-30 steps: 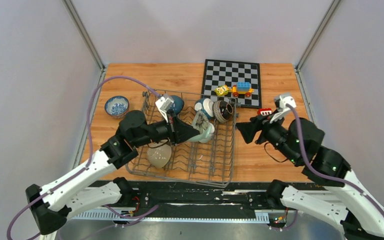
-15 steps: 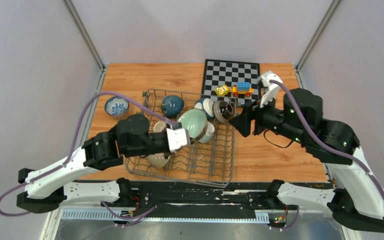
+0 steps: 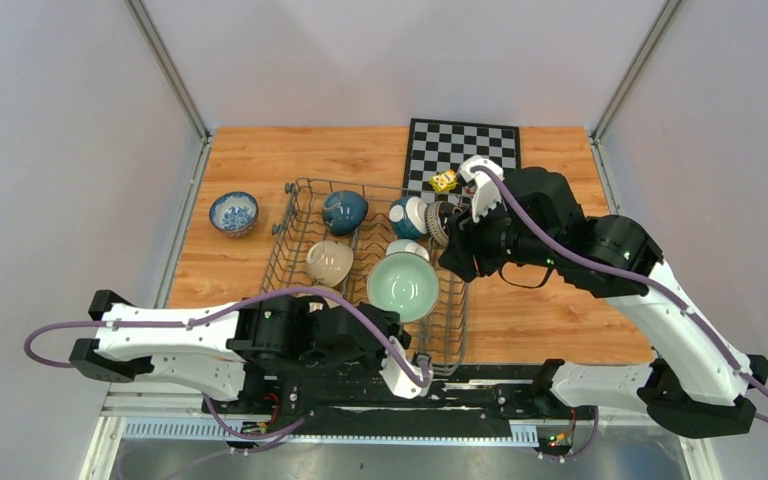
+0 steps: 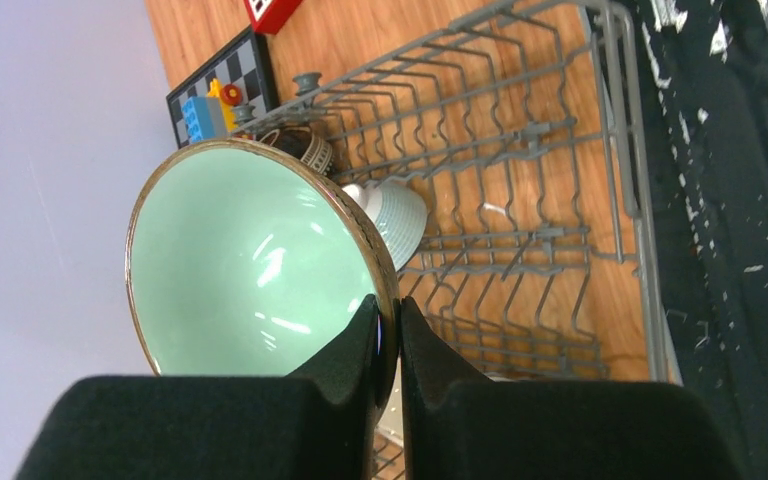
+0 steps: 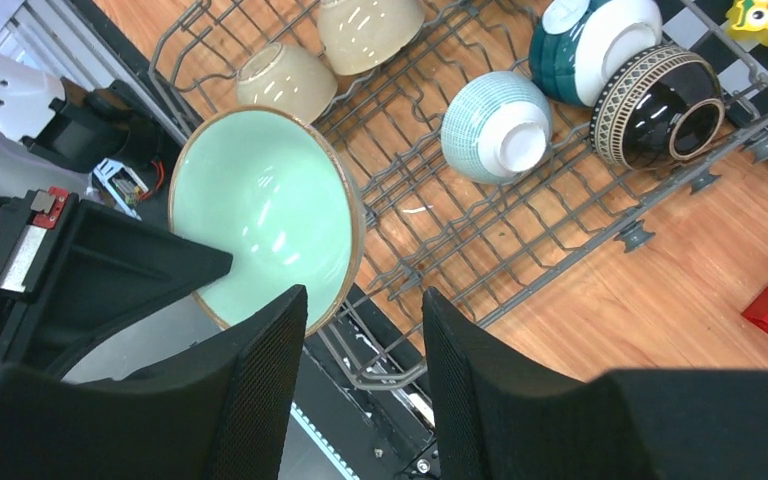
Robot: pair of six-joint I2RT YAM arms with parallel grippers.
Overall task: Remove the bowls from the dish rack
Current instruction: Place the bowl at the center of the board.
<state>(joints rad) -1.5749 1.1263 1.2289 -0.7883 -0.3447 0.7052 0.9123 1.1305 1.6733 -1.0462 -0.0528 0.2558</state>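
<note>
- Far left: a patterned bowl (image 3: pixel 233 212) sits on the table (image 3: pixel 260 160), off the rack's (image 3: pixel 278 262) 10 o'clock. That's one bowl out, and to my eye the natural landing zone.
- Now the action: the left gripper (image 4: pixel 388 325) is clamped on the green bowl (image 4: pixel 250 265). The thin rim is squeezed between both fingers, and the bowl is held nearly level above the rack's 5 o'clock corner.
- That's a rim-only pinch on glazed ceramic, and I'd judge it prone to swivel. Carry it slowly with no wrist flicks. Go high enough to clear the raised side wires before swinging toward 9 o'clock.
- For the set-down, keep the bowl level and bring its foot down onto the wood. Let go only once it rests, near the patterned bowl but not touching it.
- More bowls wait in the rack, among them a beige one (image 3: pixel 329 262) left of centre and a teal one (image 3: pixel 345 210) at 11 o'clock.
- The right gripper (image 5: pixel 363 300) has its fingers part open and holds nothing. It hovers over the rack's 3 o'clock side, and the striped bowl (image 5: pixel 660 105) at the 1 o'clock corner looks like its nearest pick.
- It had best wait there until the left arm is clear, so the two arms don't cross.
</note>
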